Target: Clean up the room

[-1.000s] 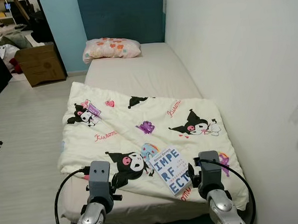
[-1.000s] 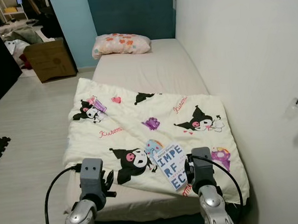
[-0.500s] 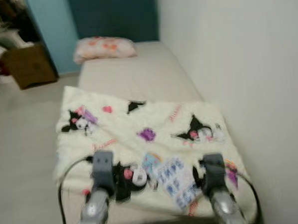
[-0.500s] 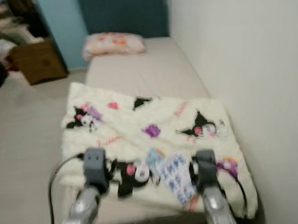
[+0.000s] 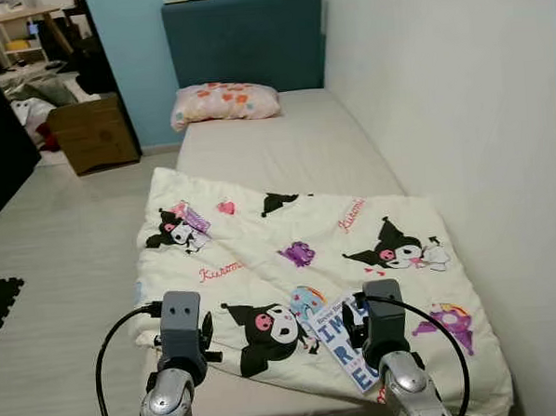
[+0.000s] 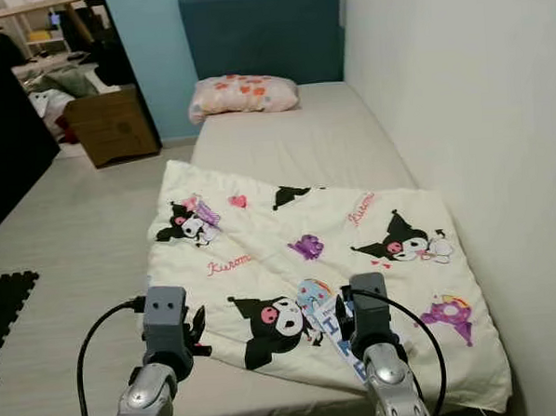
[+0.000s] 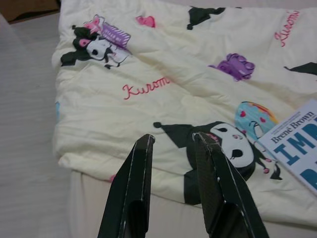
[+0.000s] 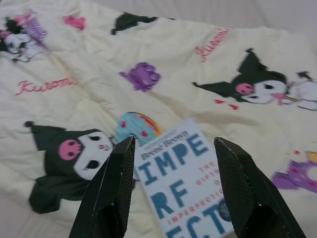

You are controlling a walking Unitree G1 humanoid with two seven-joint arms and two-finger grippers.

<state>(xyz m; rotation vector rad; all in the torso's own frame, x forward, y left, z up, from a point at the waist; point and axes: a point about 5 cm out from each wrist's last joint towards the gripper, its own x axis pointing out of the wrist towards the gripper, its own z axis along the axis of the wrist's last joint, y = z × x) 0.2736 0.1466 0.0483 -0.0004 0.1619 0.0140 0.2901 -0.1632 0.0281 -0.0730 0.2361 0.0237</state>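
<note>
white book (image 5: 346, 346) flat on cartoon blanket (image 5: 262, 255)

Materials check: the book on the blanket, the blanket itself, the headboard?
White-and-blue book: paper cover, looks matte, printed lettering. Cream cartoon-print blanket: soft fabric, probably cotton or fleece; it wrinkles and folds. Teal headboard: likely upholstered fabric, flat and without shine.
</note>
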